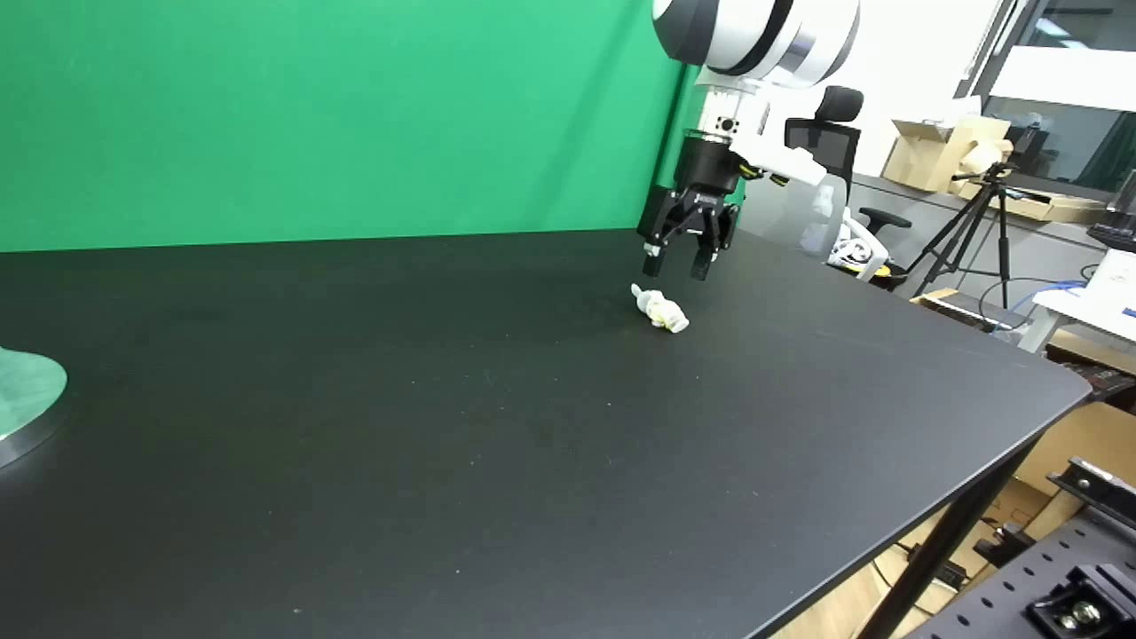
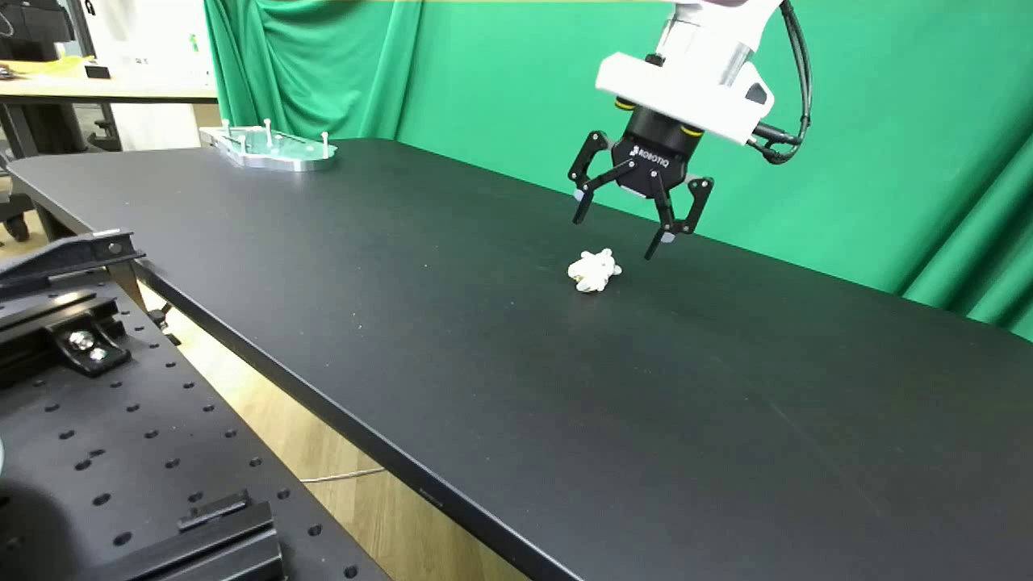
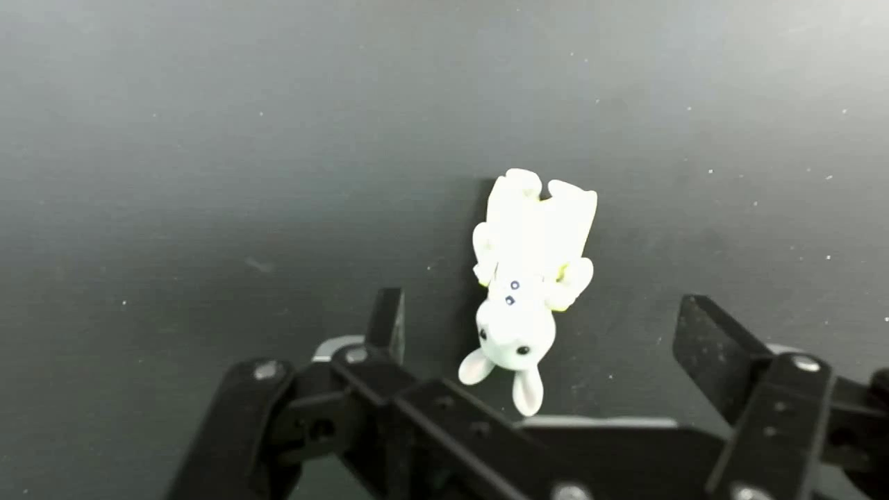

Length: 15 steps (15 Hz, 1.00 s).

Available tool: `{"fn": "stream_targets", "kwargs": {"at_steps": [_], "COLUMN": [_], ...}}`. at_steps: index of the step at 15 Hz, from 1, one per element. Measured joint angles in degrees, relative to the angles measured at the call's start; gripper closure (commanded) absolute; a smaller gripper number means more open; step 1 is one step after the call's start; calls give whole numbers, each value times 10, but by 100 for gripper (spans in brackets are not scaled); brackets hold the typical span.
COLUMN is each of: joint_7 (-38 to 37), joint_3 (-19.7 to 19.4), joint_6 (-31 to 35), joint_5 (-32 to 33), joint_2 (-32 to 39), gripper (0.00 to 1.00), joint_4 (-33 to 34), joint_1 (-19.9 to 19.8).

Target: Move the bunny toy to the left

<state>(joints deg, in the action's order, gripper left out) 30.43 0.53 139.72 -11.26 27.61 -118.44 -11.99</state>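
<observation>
The bunny toy is a small cream-white figurine lying on its back on the black tabletop. In the wrist view its ears point toward my gripper and its legs point away. The toy shows as a small pale lump in both exterior views. My gripper is open and empty, with its fingers wide apart. It hangs above the table near the toy in both exterior views. In the wrist view the toy's head and ears lie between the lines of the two fingers, nearer the left finger. Nothing touches the toy.
A pale green disc lies at the left edge of an exterior view. A pale green plate with upright pegs sits at the table's far end. A green backdrop stands along the back edge. A perforated metal plate adjoins the table.
</observation>
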Motion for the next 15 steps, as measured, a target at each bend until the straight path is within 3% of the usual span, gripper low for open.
{"fn": "stream_targets", "kwargs": {"at_steps": [5,6,8,15], "joint_7": [-11,-14,-21,-39], "joint_3": [4,6,10,22], "joint_6": [0,0,-5,-42], "joint_5": [1,1,2,2], "joint_2": [43,51,65,83], "gripper": [0,25,32,82], "joint_4": [38,46,60,87], "joint_1": [0,1,2,8]}}
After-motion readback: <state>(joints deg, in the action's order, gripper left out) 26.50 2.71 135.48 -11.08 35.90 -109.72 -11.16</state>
